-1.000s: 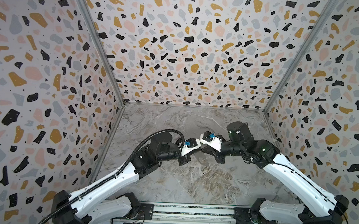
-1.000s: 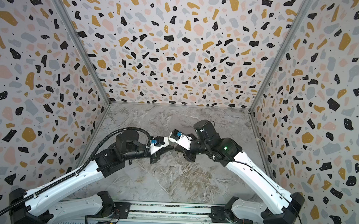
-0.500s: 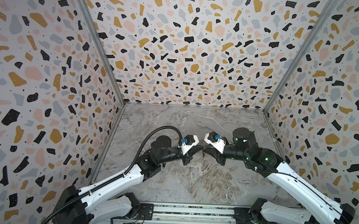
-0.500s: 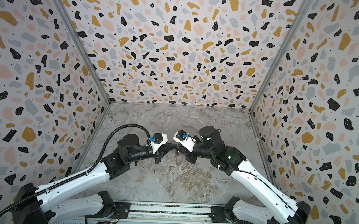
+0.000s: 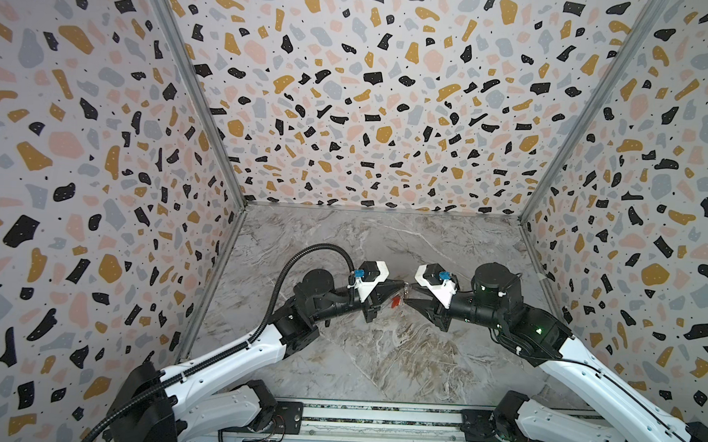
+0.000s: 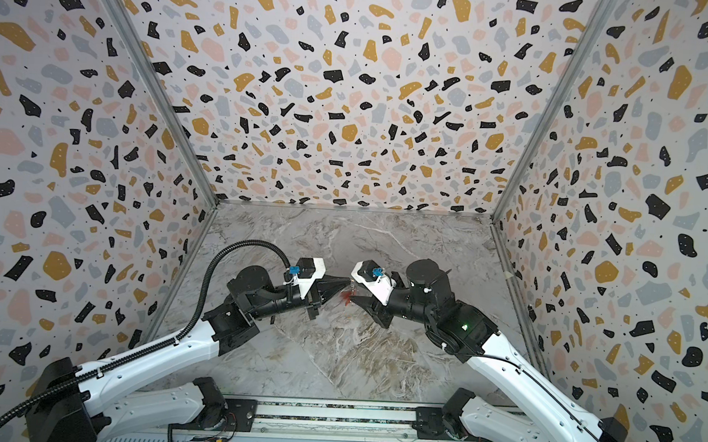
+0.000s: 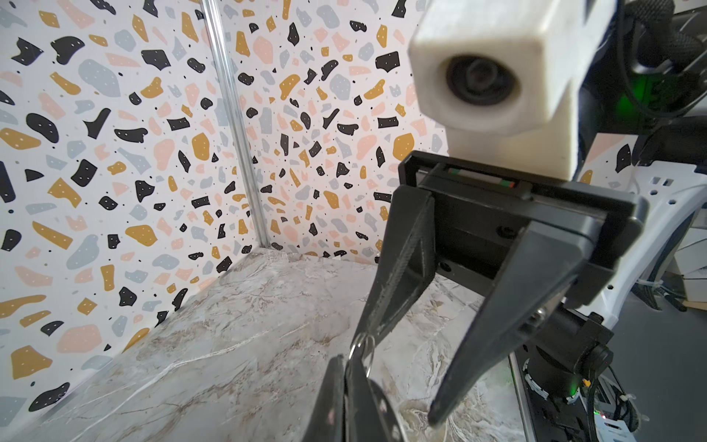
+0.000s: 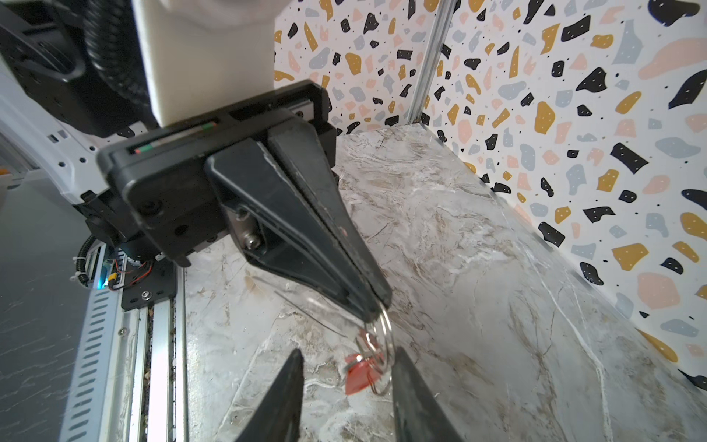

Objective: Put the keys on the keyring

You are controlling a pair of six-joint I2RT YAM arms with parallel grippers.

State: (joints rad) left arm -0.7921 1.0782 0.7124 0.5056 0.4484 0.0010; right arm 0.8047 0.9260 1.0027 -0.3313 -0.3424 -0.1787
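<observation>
dangling on thin round wire ring [image 8: 390, 344], flat red tag [image 8: 355, 377].

The keys [image 8: 360, 373] show only as a blurred red smear, a tiny speck in both top views.

keyring [image 8: 391, 346]: thin silvery wire loop, hanging aloft | key [image 8: 357, 377]: red tag dangling from it

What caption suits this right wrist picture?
Left gripper pinches a wire ring with red tag; right gripper, jaws open, faces it.
</observation>
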